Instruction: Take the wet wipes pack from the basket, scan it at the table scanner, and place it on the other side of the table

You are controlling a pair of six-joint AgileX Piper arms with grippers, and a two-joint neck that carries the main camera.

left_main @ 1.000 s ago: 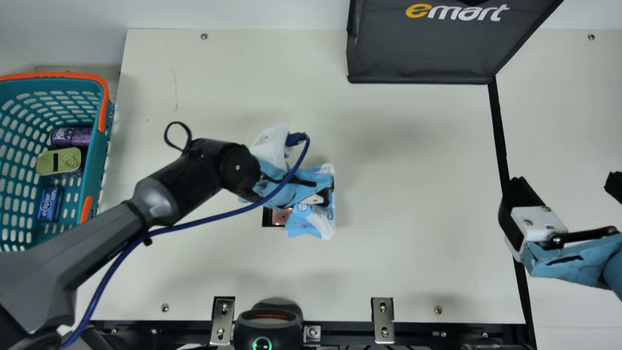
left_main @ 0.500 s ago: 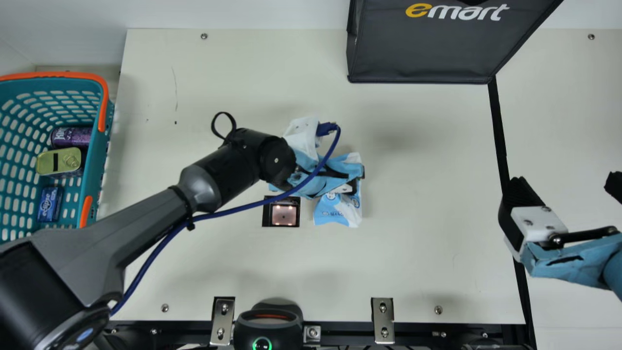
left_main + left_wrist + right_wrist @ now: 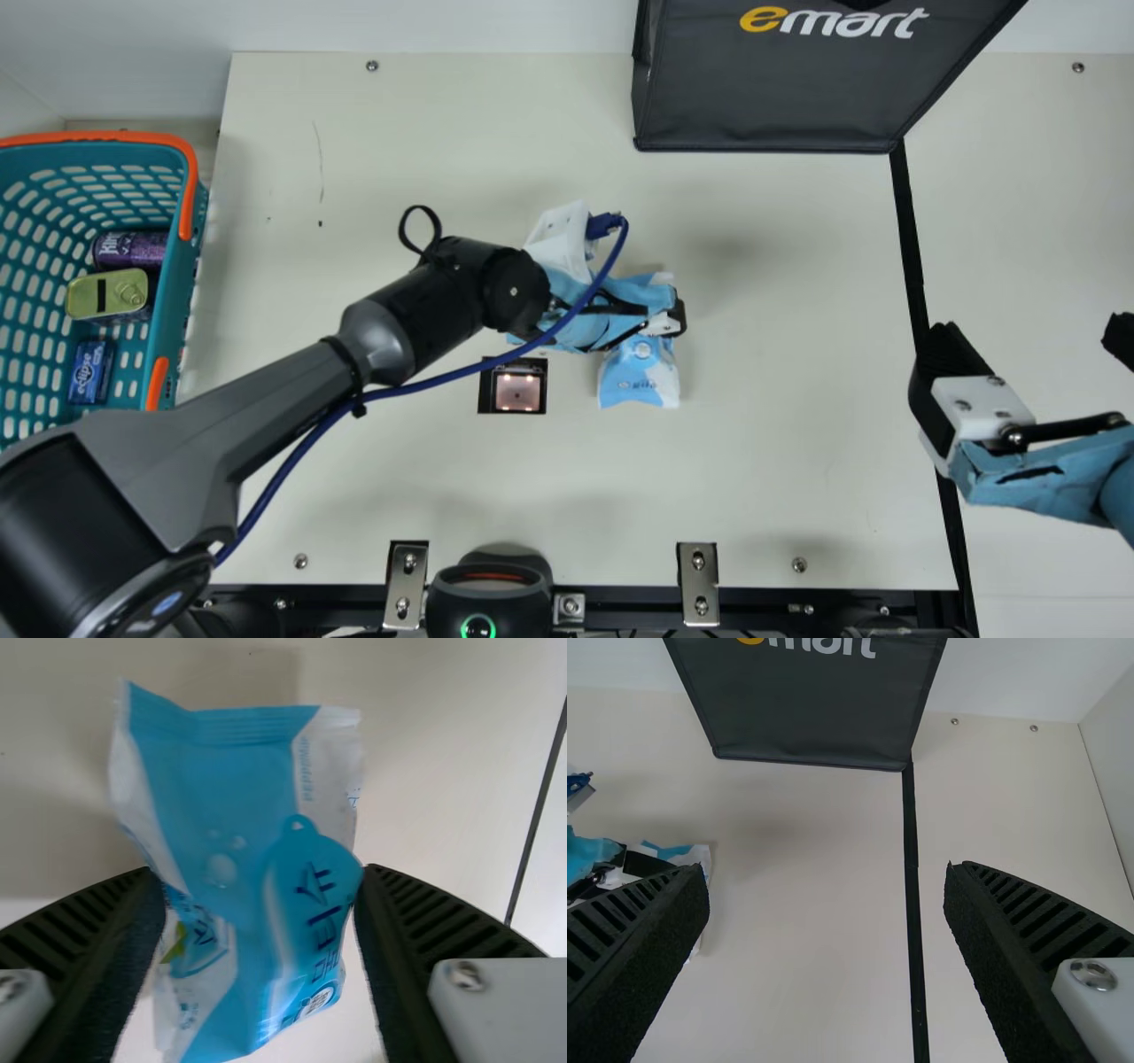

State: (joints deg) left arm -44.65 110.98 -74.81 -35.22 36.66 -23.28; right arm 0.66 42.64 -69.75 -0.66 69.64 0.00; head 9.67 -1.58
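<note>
1. Main view: my left gripper [image 3: 660, 321] hides part of the wet wipes pack [image 3: 640, 377], right of the scanner [image 3: 516, 392].
2. Both have shifted slightly farther right since the last frame.
3. My ribbed fingers are letting go of the pack's glossy, crinkled blue-and-white film; my right gripper [image 3: 1032, 337] stands spread.

Bag [image 3: 780, 84], main view: "emart", first letter yellow, rest white; its top edge is cut off in the right wrist view, so the word is only partly seen there. Blue box [image 3: 90, 372] in basket [image 3: 168, 310]: "eclipse", white on blue. Purple can [image 3: 130, 251], same basket: large pale letters, only partly legible. Wipes [image 3: 257, 815], left wrist view: Korean lettering, dark on blue, wording not resolved.
</note>
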